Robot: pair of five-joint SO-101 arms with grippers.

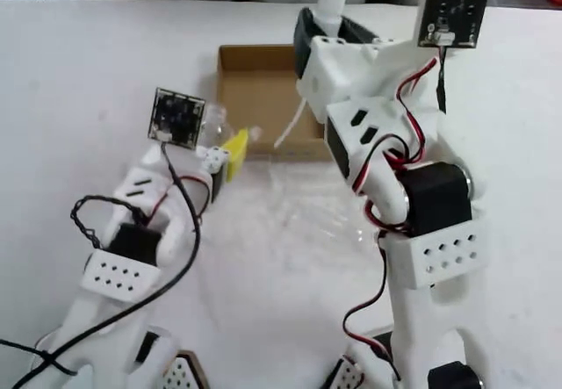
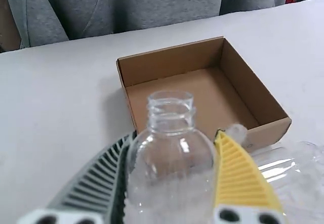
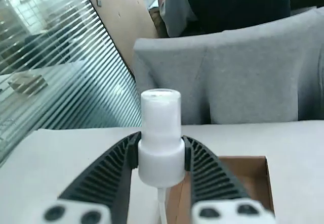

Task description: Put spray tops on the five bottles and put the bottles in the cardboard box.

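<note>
My left gripper (image 2: 172,158) is shut on a clear plastic bottle (image 2: 169,148) with an open, capless neck, held just in front of the cardboard box (image 2: 253,90). In the high view the left gripper (image 1: 224,156) and its bottle (image 1: 219,126) sit at the box's (image 1: 250,86) near left corner. My right gripper (image 3: 161,155) is shut on a white spray top (image 3: 161,133), its thin dip tube hanging below. Seen from above, the spray top (image 1: 332,3) is raised over the box's far right side, with the tube (image 1: 290,130) dangling into the box. The box looks empty.
More clear bottles (image 2: 296,163) lie on the white table (image 1: 88,73) in front of the box, between the two arms (image 1: 299,200). A grey fabric seat back stands behind the table's far edge (image 2: 126,1). Cables trail by the left arm's base (image 1: 88,222).
</note>
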